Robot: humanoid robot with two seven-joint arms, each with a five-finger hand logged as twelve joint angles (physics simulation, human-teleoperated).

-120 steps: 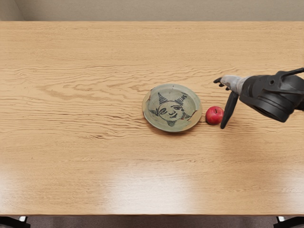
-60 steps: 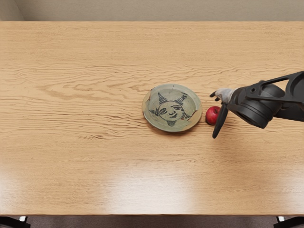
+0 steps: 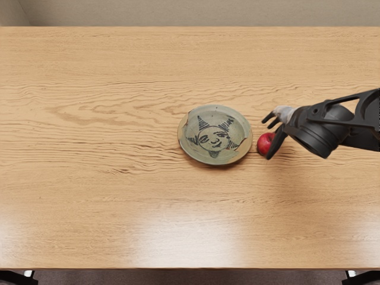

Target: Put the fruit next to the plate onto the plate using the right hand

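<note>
Head view: apple (image 3: 263, 144) sits on the table (image 3: 119, 89) just right of the plate (image 3: 181, 132), off it; right hand (image 3: 279, 122) hangs over it, fingers spread, one dark finger across its right side.

- A round, grey-green ceramic plate with a painted face (image 3: 215, 109) sits on the pale wooden worktop (image 3: 119, 196), a little right of centre.
- A small red apple (image 3: 263, 144) lies on the worktop just right of the plate's rim.
- The right robot hand (image 3: 278, 127), arm entering from the right edge, is against the apple's right side.
</note>
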